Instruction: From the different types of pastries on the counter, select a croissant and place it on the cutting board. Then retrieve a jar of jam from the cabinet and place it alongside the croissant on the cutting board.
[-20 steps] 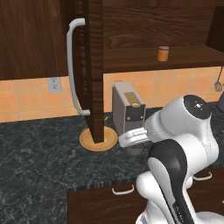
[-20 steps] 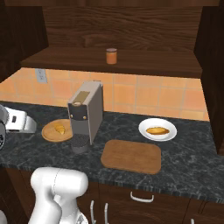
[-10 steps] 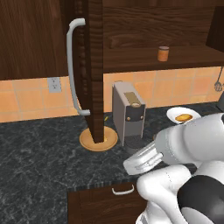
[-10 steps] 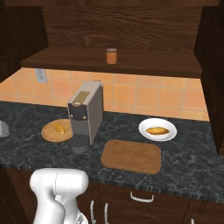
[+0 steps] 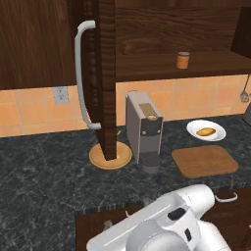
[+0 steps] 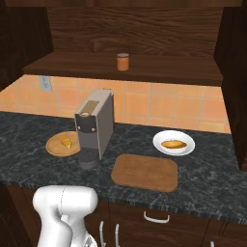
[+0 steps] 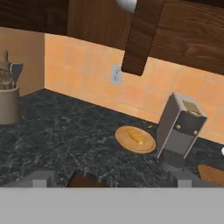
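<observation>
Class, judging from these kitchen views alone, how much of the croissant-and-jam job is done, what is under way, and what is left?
Done: only the cabinet door stands open. In hand: nothing; the tool's fingertips look toward the croissant on its round wooden disc. Left: everything. The cutting board is bare, the jar of jam sits on the cabinet shelf, and the other pastry lies on the white plate.

**Hand view over the dark surface**

The marbled surface [image 7: 65, 131] runs to an orange tiled wall with a socket [image 7: 116, 74]. A croissant [image 7: 136, 136] lies on a round tan disc [image 7: 146, 144], just beside the grey coffee machine [image 7: 180, 127]. A cabinet door [image 7: 142, 35] hangs open above. A utensil crock [image 7: 8, 103] stands far left.
</observation>
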